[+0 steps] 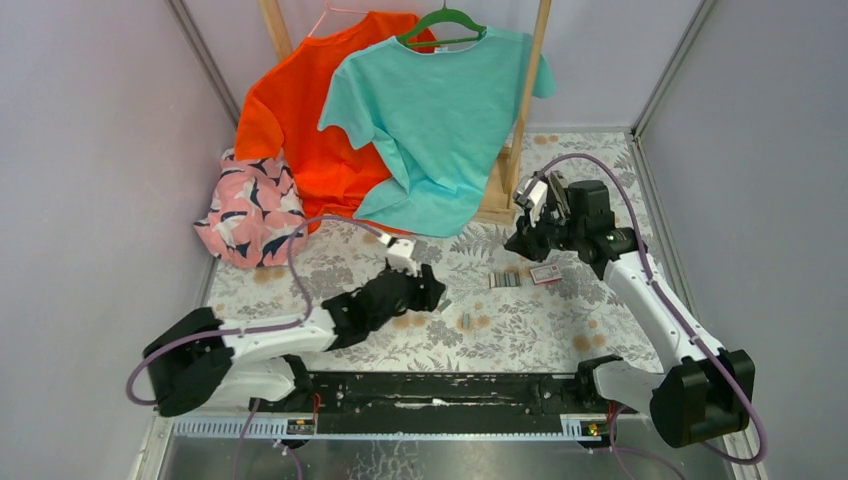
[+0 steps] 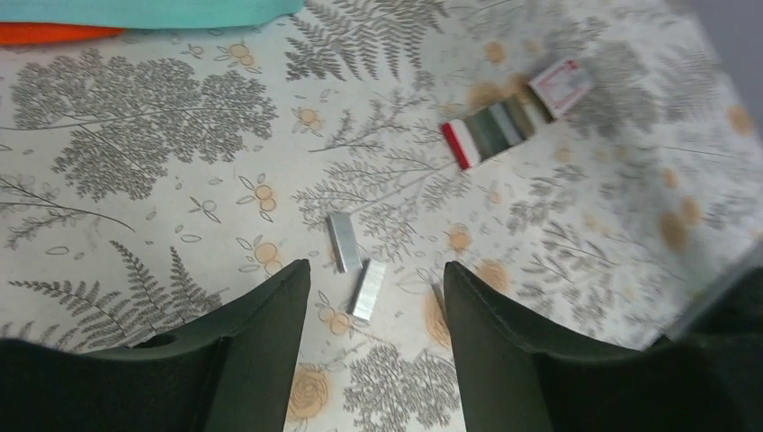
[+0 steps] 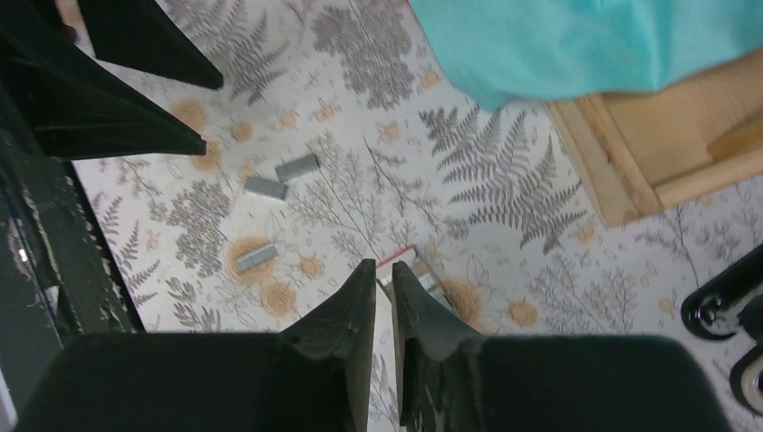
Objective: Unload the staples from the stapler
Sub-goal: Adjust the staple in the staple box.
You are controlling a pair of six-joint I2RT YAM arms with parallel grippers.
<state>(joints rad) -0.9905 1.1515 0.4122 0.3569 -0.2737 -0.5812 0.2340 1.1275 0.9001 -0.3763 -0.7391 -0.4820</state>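
Silver strips: the staples (image 2: 368, 290) lie loose on the tablecloth (image 2: 135, 117), left of the box (image 2: 560, 85) and nearer the arm bases than it. Two sit almost corner to corner, with a third just beside them.
Stapler: a black one is partly in view at the right edge of the right wrist view, and we judge the unloading largely done.
Left gripper (image 2: 376, 270): fingers apart with nothing between them, hovering over the strips, well left of the box.
Right gripper (image 3: 385, 265): above the tray (image 2: 490, 133), which lies just left of the box. Its fingers are drawn to a thin slit, and we cannot tell whether anything is pinched.
Step in hand: we judge it to be a pick of one strip. We would square the fingers to its long sides, straddle the narrow width, lower until the tips meet the cloth, then close gently.
Risk: thin flat metal may skid or tip on cloth, and joined strips could snap under a hard squeeze.
Textures: the strips are ridged, shiny and straight-edged. The tablecloth is matte with a fern and flower print. The box looks like white-and-pink card, and the tray is red-edged with grey rows inside.
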